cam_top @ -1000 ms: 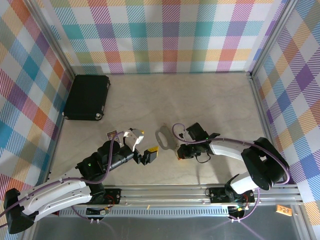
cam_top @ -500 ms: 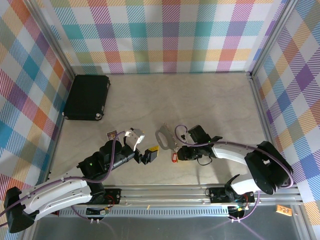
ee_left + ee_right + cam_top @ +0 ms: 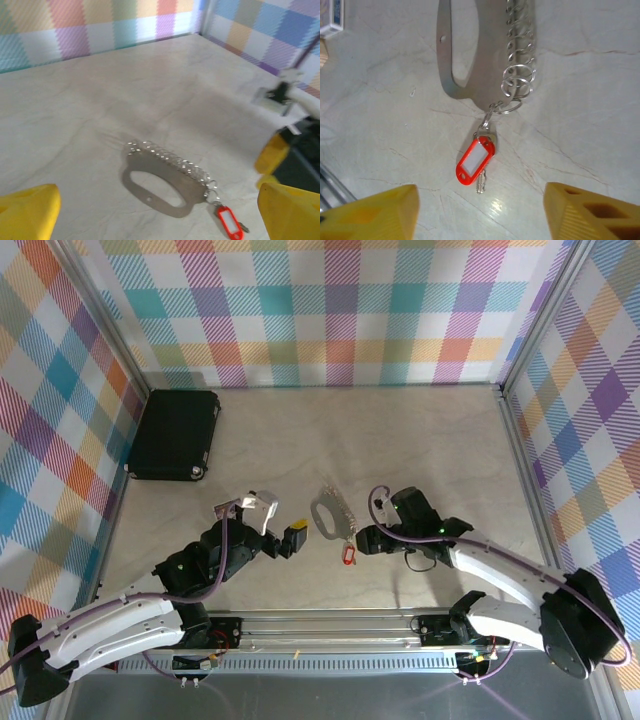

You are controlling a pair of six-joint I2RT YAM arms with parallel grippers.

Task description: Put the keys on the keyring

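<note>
Key [image 3: 476, 162] lies just ahead of the right gripper [image 3: 480, 215], between its parted fingers [image 3: 375, 212], long axis toward the keyring [image 3: 462, 95].

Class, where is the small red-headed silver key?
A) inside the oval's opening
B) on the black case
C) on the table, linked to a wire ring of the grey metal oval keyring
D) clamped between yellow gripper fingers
C: the red-headed key lies on the table, linked through a wire ring of the grey oval keyring.
</note>
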